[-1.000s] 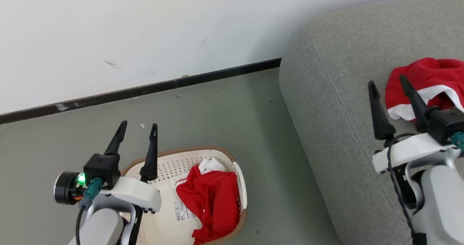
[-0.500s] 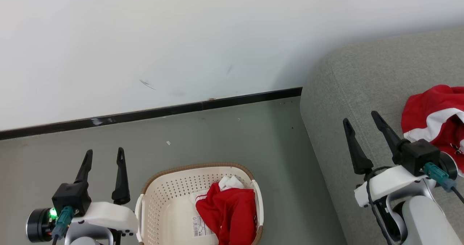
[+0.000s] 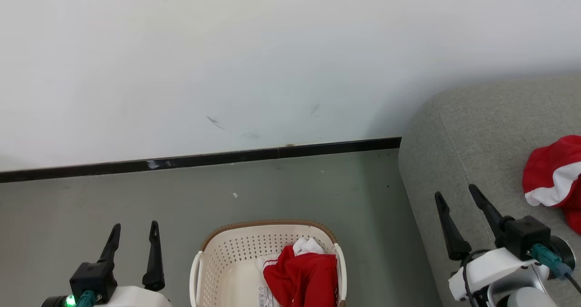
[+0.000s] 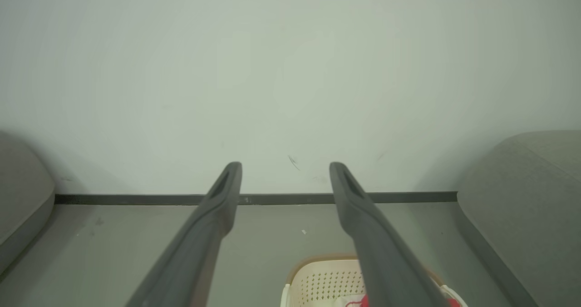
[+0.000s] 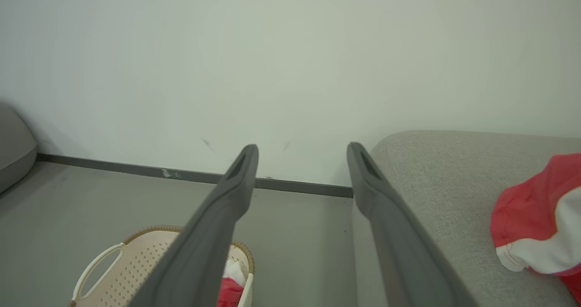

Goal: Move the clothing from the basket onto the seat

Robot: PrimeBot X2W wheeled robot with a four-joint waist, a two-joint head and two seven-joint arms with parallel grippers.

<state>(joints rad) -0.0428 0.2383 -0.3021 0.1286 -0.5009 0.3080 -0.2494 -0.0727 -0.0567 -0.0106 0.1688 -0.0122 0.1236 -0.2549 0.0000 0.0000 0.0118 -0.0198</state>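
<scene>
Slumping in the basket (image 3: pixel 227 257), the clothing (image 3: pixel 302 277) looks soft, light; pinch a raised fold. Empty left hand (image 3: pixel 135 226) and right hand (image 3: pixel 455 192) gape.

the left gripper (image 3: pixel 136 225) and right gripper (image 3: pixel 455 191) each carry two long, tapering matte-black fingers (image 3: pixel 154 257), slotted near the tip. these are set in a black block (image 3: pixel 522 232) over a white moulded wrist shell (image 3: pixel 485 269). a teal plug (image 3: pixel 543 254) juts from the right wrist, and a green light (image 3: pixel 69 301) glows at the left.
</scene>
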